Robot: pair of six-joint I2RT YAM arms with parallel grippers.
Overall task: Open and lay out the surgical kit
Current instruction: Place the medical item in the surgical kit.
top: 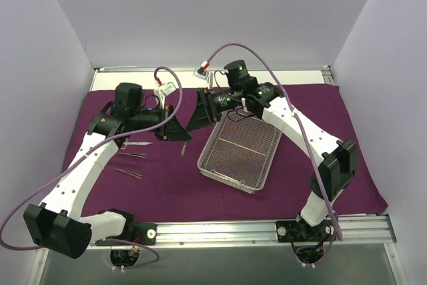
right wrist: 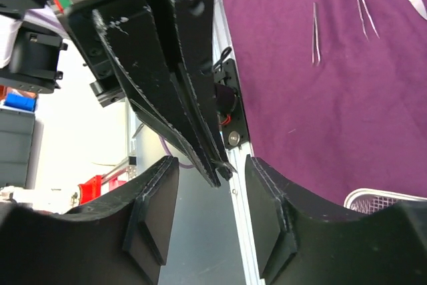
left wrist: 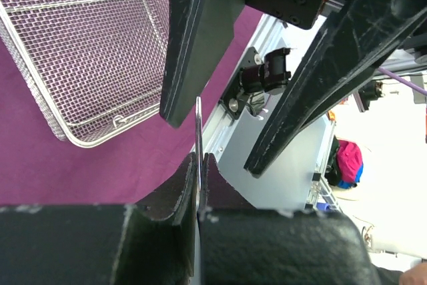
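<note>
The dark purple cloth (top: 167, 188) lies spread flat, with the silver wire-mesh tray (top: 240, 151) on it right of centre. My left gripper (top: 181, 131) is shut on a thin silver instrument (left wrist: 198, 125), held above the cloth; its blade sticks out past the fingertips. My right gripper (top: 195, 119) faces it, open, and its two fingers (left wrist: 200, 38) stand on either side of the instrument's tip without touching it. In the right wrist view the left gripper's tips (right wrist: 215, 165) sit between the open pads (right wrist: 157, 198). Scissors (top: 137, 145) and two tweezers (top: 133, 155) lie on the cloth at the left.
The tray (left wrist: 67, 131) holds nothing that I can see. White walls close in the back and both sides. An aluminium rail (top: 267, 230) runs along the near edge by the arm bases. Loose cables arc above both wrists.
</note>
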